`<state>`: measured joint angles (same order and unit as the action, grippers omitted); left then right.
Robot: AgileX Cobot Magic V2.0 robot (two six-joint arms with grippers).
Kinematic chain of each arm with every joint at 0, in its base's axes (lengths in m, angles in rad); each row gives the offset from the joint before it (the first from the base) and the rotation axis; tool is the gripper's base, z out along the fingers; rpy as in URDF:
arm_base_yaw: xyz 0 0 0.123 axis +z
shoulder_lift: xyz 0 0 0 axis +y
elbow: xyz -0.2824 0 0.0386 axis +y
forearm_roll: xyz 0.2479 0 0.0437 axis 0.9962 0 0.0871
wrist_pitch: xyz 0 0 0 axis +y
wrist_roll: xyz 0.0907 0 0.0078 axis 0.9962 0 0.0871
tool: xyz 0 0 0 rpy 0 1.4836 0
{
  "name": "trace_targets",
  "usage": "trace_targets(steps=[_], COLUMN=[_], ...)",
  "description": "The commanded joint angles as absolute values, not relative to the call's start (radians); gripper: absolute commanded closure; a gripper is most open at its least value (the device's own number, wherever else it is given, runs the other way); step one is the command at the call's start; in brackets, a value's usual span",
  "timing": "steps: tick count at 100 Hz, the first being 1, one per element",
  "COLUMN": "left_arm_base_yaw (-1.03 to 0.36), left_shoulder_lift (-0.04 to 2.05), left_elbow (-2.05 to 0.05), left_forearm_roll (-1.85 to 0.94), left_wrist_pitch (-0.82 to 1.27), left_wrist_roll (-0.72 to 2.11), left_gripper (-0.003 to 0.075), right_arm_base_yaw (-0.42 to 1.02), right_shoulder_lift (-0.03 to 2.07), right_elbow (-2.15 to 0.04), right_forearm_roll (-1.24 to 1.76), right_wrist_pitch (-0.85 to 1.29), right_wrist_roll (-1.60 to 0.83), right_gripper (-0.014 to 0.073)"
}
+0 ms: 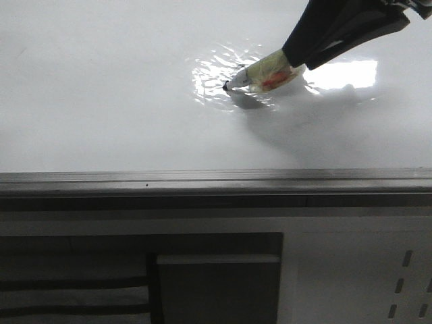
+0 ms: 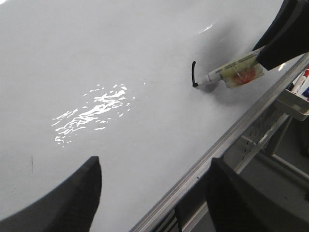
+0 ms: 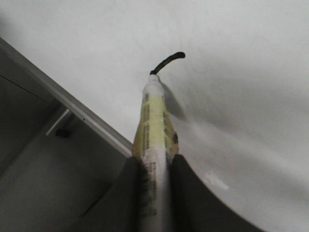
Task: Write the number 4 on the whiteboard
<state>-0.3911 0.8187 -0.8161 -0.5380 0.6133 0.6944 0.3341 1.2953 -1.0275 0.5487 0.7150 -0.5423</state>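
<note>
Rail (image 1: 216, 181) of grey metal crosses the lower frame in the front view; beyond it the whiteboard (image 1: 101, 88) lies flat. At upper right, the right hand (image 3: 155, 169) clamps a marker (image 1: 264, 74), slanted so its tip meets the board, where number 4 (image 2: 193, 74) is only one short stroke. Left hand (image 2: 154, 193) hangs wide, idle.

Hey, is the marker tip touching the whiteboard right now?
Touching. In the right wrist view the marker tip sits at the end of the dark stroke on the whiteboard, no gap showing.
</note>
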Motion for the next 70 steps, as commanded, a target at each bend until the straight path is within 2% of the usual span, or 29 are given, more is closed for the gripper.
trace_targets(steps=[1, 18, 44, 59, 70], left_arm_base_yaw=[-0.385, -0.385, -0.385, -0.385, -0.385], left_shoulder_lift=[0.820, 0.820, 0.820, 0.820, 0.820], left_elbow=[-0.844, -0.844, -0.844, -0.844, -0.844], left_forearm_roll=[-0.565, -0.565, -0.565, -0.565, -0.565], left_wrist_pitch=[0.543, 0.536, 0.536, 0.531, 0.520], left_wrist_roll=[0.687, 0.691, 0.691, 0.691, 0.691], left_gripper=[0.0300, 0.0300, 0.0300, 0.0300, 0.0300], right_arm_base_yaw=[0.272, 0.174, 0.254, 0.265, 0.265], right_shoulder_lift=[1.250, 1.168, 1.126, 1.166, 1.236], right_elbow=[-1.053, -1.053, -1.055, -1.055, -1.055], right_forearm_roll=[0.479, 0.473, 0.557, 0.557, 0.539], right_wrist_pitch=[0.698, 0.791, 0.731, 0.665, 0.722], right_wrist_roll=[-0.527, -0.523, -0.593, -0.593, -0.593], right_gripper=[0.0629, 0.0629, 0.0629, 0.0629, 0.0629])
